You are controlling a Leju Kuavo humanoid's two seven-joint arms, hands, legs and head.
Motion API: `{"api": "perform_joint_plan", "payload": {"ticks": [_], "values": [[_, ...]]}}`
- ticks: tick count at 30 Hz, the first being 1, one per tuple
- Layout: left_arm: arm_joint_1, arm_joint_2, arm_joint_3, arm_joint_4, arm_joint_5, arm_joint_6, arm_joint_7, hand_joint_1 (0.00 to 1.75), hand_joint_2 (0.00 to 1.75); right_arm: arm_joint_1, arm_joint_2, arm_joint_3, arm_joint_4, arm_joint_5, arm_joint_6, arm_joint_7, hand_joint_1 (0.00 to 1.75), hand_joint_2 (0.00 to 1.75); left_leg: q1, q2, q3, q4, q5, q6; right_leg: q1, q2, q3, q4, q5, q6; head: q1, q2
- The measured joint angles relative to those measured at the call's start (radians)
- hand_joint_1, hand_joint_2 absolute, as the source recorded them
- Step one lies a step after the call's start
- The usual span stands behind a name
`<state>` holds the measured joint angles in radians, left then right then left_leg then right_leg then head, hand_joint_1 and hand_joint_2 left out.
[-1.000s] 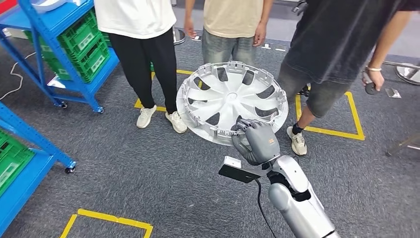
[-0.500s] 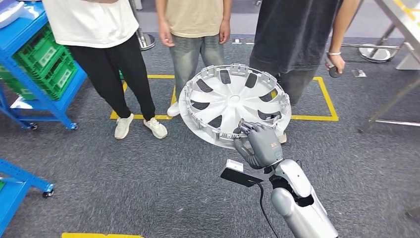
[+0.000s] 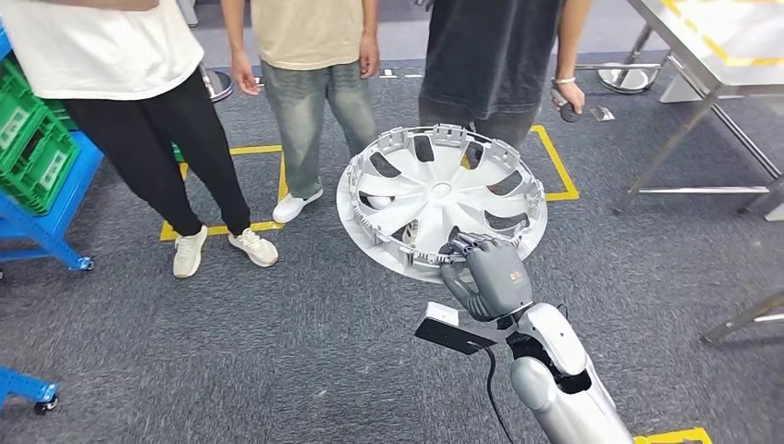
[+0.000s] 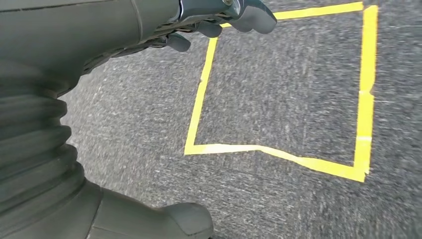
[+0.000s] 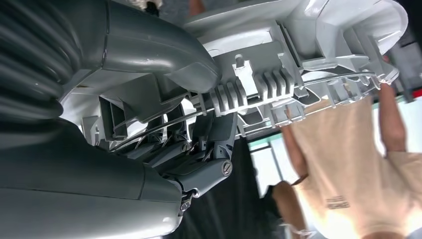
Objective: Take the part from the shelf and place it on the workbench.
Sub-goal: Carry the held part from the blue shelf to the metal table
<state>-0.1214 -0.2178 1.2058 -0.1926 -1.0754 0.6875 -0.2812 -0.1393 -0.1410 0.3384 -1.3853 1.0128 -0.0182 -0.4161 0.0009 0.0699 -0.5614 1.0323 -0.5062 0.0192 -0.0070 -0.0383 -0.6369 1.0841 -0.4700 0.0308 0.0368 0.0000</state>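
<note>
Over the grey carpet, my right hand [image 3: 487, 277] grips the silver wheel cover [image 3: 434, 194] by its rim, while my left hand [image 4: 149, 30] hangs empty, fingers apart.

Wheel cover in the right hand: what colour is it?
Silver-white all over; the wheel cover, held by the right hand, shows best in the head view.

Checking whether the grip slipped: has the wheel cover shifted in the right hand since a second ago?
No. The wheel cover sits alike in the right hand; the floor shifted.
</note>
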Motion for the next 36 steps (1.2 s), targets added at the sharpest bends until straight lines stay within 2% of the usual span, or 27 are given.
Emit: {"api": "perform_joint_plan", "payload": {"ticks": [2,4,5,6,7,9,10,11,12,13,15,17,18,19,20,22,24,25,26,27,28,29,31,32,33,35,36], "values": [[-0.003,0.000,0.000,0.000,0.000,-0.002,-0.003,0.00,1.75,-0.004,0.001,0.000,-0.003,0.001,0.000,0.002,1.75,1.75,-0.003,0.015,0.001,0.000,-0.002,-0.008,0.009,-0.017,0.030,-0.061,0.011,-0.011,-0.001,0.000],[-0.006,-0.001,-0.002,0.000,0.000,-0.003,-0.007,0.00,1.75,-0.005,0.001,-0.001,-0.004,0.001,0.000,0.003,1.75,1.75,-0.003,0.029,0.006,-0.004,-0.003,-0.019,0.011,0.003,0.028,-0.064,0.015,-0.020,0.000,0.000],[-0.007,-0.001,-0.003,0.000,0.000,-0.003,-0.008,0.00,1.75,-0.005,0.001,-0.002,-0.005,0.000,0.000,0.002,1.75,1.75,-0.002,0.026,0.007,-0.001,-0.009,-0.025,0.009,0.012,0.029,-0.068,0.018,-0.026,-0.001,0.000],[-0.009,-0.002,-0.004,0.000,0.001,-0.003,-0.010,0.00,1.75,-0.006,0.001,-0.002,-0.005,-0.001,0.000,0.000,1.75,1.75,0.000,0.011,0.000,0.018,-0.024,-0.030,0.006,0.021,0.031,-0.073,0.022,-0.031,-0.001,0.000],[-0.010,-0.001,-0.005,0.000,0.003,-0.003,-0.011,0.00,1.75,-0.009,0.001,-0.002,-0.004,-0.002,0.001,-0.003,1.75,1.75,0.001,-0.011,-0.017,0.058,-0.049,-0.034,0.002,0.029,0.032,-0.077,0.025,-0.037,-0.002,0.000],[-0.009,0.000,-0.006,0.000,0.009,-0.003,-0.012,0.00,1.75,-0.016,0.003,-0.001,0.000,-0.005,0.001,-0.010,1.75,1.75,0.004,-0.055,-0.078,0.189,-0.113,-0.039,-0.001,0.047,0.031,-0.078,0.027,-0.043,-0.002,0.000],[-0.008,0.001,-0.006,0.000,0.012,-0.003,-0.012,0.00,1.75,-0.019,0.004,-0.001,0.003,-0.006,0.001,-0.013,1.75,1.75,0.004,-0.063,-0.107,0.248,-0.133,-0.041,-0.001,0.058,0.030,-0.078,0.027,-0.044,-0.002,0.000],[-0.007,0.002,-0.006,0.000,0.014,-0.003,-0.011,0.00,1.75,-0.021,0.004,-0.001,0.007,-0.006,0.001,-0.015,1.75,1.75,0.005,-0.066,-0.124,0.278,-0.135,-0.042,-0.001,0.069,0.030,-0.077,0.027,-0.044,-0.002,0.000],[-0.006,0.003,-0.006,0.000,0.015,-0.003,-0.011,0.00,1.75,-0.022,0.005,-0.001,0.010,-0.007,0.001,-0.017,1.75,1.75,0.006,-0.068,-0.123,0.269,-0.116,-0.042,-0.002,0.081,0.031,-0.076,0.027,-0.043,-0.002,0.000],[-0.006,0.004,-0.006,0.000,0.016,-0.003,-0.010,0.00,1.75,-0.023,0.006,-0.001,0.012,-0.007,0.001,-0.017,1.75,1.75,0.008,-0.071,-0.103,0.220,-0.081,-0.042,-0.003,0.093,0.031,-0.074,0.027,-0.042,-0.002,0.000],[-0.005,0.005,-0.006,0.000,0.017,-0.003,-0.009,0.00,1.75,-0.024,0.012,-0.001,0.014,-0.007,0.000,-0.018,1.75,1.75,0.015,-0.107,-0.042,0.080,-0.014,-0.043,-0.004,0.116,0.029,-0.068,0.024,-0.034,-0.002,0.000],[-0.002,0.006,-0.006,0.000,0.018,-0.002,-0.006,0.00,1.75,-0.028,0.018,0.000,0.013,-0.007,0.000,-0.018,1.75,1.75,0.019,-0.142,-0.010,0.008,0.004,-0.040,-0.006,0.138,0.020,-0.063,0.025,-0.022,-0.002,0.000],[0.000,0.006,-0.006,0.001,0.019,-0.002,-0.004,0.00,1.75,-0.030,0.021,0.001,0.013,-0.007,0.000,-0.018,1.75,1.75,0.016,-0.145,-0.007,0.004,0.000,-0.035,-0.008,0.149,0.016,-0.064,0.029,-0.014,-0.002,0.000],[0.001,0.005,-0.006,0.000,0.020,-0.001,-0.001,0.00,1.75,-0.030,0.023,0.002,0.013,-0.007,0.000,-0.018,1.75,1.75,0.014,-0.135,-0.006,0.004,0.002,-0.027,-0.011,0.159,0.014,-0.066,0.032,-0.008,-0.002,0.000],[0.002,0.005,-0.006,0.000,0.020,-0.001,0.002,0.00,1.75,-0.029,0.024,0.002,0.013,-0.007,0.000,-0.017,1.75,1.75,0.013,-0.125,-0.005,0.001,0.005,-0.020,-0.012,0.155,0.012,-0.065,0.032,-0.003,-0.002,0.000],[0.003,0.004,-0.005,0.000,0.021,0.000,0.006,0.00,1.75,-0.030,0.025,0.004,0.013,-0.006,0.001,-0.017,1.75,1.75,0.014,-0.103,-0.003,-0.004,0.009,-0.005,-0.008,0.110,-0.012,-0.019,0.004,0.003,0.001,0.000],[0.006,0.004,-0.005,0.000,0.019,0.000,0.009,0.00,1.75,-0.032,0.027,0.006,0.014,-0.005,0.002,-0.017,1.75,1.75,0.011,-0.080,-0.003,-0.006,0.008,0.004,-0.005,0.058,-0.072,0.108,-0.059,0.007,0.005,0.000],[0.009,0.004,-0.005,0.000,0.018,0.000,0.011,0.00,1.75,-0.033,0.029,0.007,0.014,-0.004,0.002,-0.017,1.75,1.75,0.009,-0.067,-0.003,-0.006,0.007,0.006,-0.005,0.050,-0.106,0.178,-0.087,0.009,0.005,0.000],[0.010,0.004,-0.005,0.000,0.017,0.000,0.012,0.00,1.75,-0.033,0.030,0.008,0.015,-0.003,0.002,-0.016,1.75,1.75,0.007,-0.054,-0.003,-0.006,0.006,0.007,-0.005,0.047,-0.128,0.225,-0.100,0.009,0.005,0.000],[0.011,0.004,-0.005,0.000,0.015,0.000,0.013,0.00,1.75,-0.033,0.030,0.009,0.017,-0.003,0.002,-0.016,1.75,1.75,0.006,-0.042,-0.002,-0.005,0.005,0.008,-0.005,0.046,-0.131,0.233,-0.093,0.008,0.005,0.000],[0.011,0.004,-0.005,0.000,0.013,0.000,0.013,0.00,1.75,-0.032,0.031,0.009,0.018,-0.002,0.002,-0.015,1.75,1.75,0.005,-0.031,0.000,-0.005,0.004,0.008,-0.004,0.043,-0.113,0.200,-0.070,0.005,0.005,0.000],[0.011,0.004,-0.005,0.000,0.011,0.000,0.013,0.00,1.75,-0.032,0.031,0.009,0.018,-0.001,0.002,-0.014,1.75,1.75,0.004,-0.020,0.002,-0.005,0.001,0.008,-0.002,0.033,-0.076,0.131,-0.035,0.001,0.005,0.000],[0.010,0.004,-0.006,0.000,0.008,0.000,0.012,0.00,1.75,-0.033,0.031,0.009,0.018,0.000,0.002,-0.012,1.75,1.75,0.000,-0.002,0.008,-0.005,-0.004,0.003,0.008,-0.011,-0.001,-0.010,0.012,-0.012,0.005,0.000],[0.010,0.004,-0.006,0.000,0.007,0.000,0.011,0.00,1.75,-0.034,0.032,0.009,0.018,0.001,0.002,-0.013,1.75,1.75,-0.003,0.006,0.010,-0.005,-0.007,-0.001,0.013,-0.026,0.019,-0.050,0.021,-0.018,0.005,0.000],[0.009,0.005,-0.007,0.000,0.006,0.000,0.011,0.00,1.75,-0.034,0.033,0.009,0.018,0.002,0.002,-0.013,1.75,1.75,-0.005,0.015,0.011,-0.005,-0.009,-0.006,0.018,-0.032,0.023,-0.063,0.020,-0.023,0.004,0.000],[0.008,0.005,-0.010,0.000,0.006,0.000,0.009,0.00,1.75,-0.034,0.034,0.009,0.018,0.004,0.002,-0.013,1.75,1.75,-0.005,0.028,0.014,-0.006,-0.013,-0.015,0.018,-0.010,0.023,-0.068,0.023,-0.032,0.004,0.000],[0.007,0.006,-0.012,0.000,0.006,0.000,0.007,0.00,1.75,-0.034,0.034,0.009,0.019,0.006,0.002,-0.012,1.75,1.75,-0.004,0.017,0.012,0.001,-0.021,-0.021,0.015,0.001,0.024,-0.071,0.026,-0.035,0.004,0.000]]}}
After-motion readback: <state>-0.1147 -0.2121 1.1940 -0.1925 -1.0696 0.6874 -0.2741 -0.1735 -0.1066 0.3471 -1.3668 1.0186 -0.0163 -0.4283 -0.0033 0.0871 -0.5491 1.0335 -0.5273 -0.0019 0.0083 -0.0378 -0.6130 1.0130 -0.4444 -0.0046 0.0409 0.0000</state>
